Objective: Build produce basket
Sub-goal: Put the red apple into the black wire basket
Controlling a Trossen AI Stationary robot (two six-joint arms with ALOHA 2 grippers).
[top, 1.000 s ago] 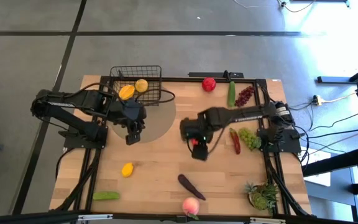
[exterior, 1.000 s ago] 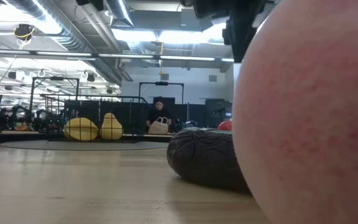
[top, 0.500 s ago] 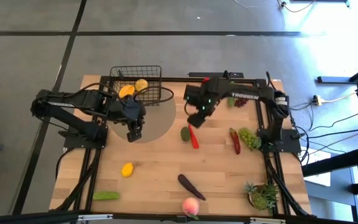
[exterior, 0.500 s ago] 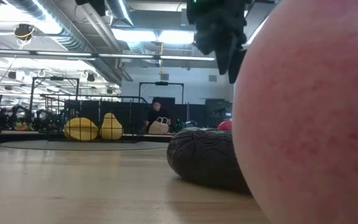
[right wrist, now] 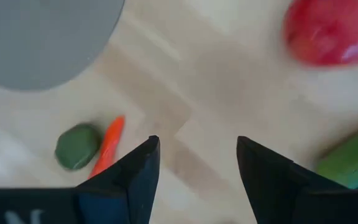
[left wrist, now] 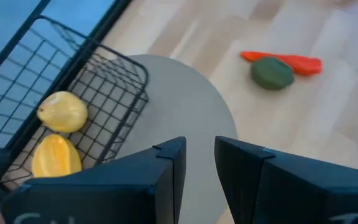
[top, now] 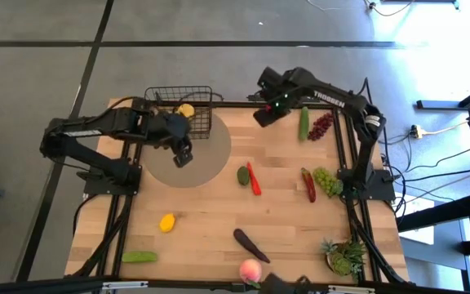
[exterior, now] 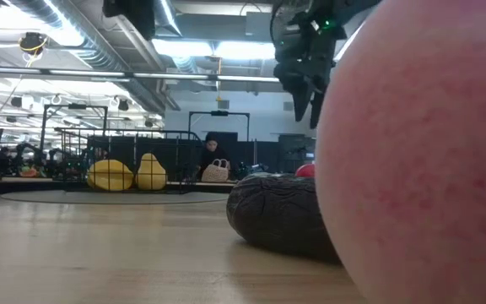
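The black wire basket (top: 178, 110) stands at the table's far left edge, half on a round grey mat (top: 206, 159). A yellow pear (left wrist: 63, 112) and an orange mango (left wrist: 56, 155) lie inside it. My left gripper (top: 183, 155) hovers over the mat beside the basket, its fingers a little apart with nothing between them (left wrist: 201, 146). My right gripper (top: 266, 114) hangs open and empty near the far edge (right wrist: 197, 146). Beyond its fingers lie the red apple (right wrist: 331, 31) and the cucumber (right wrist: 353, 162). In the high view this gripper hides the apple.
On the table lie a round green fruit (top: 242, 174) with a red chili (top: 254, 178), another chili (top: 308, 184), green grapes (top: 327, 180), purple grapes (top: 321, 125), a lemon (top: 167, 222), a green vegetable (top: 139, 256), the eggplant (top: 250, 243), the peach (top: 250, 270) and a potted plant (top: 345, 257).
My right gripper has swung from above the round green fruit and chili at mid-table to the far edge beside the apple, staying open. My left gripper has shifted a little toward the far edge, nearer the basket. The produce has kept its place.
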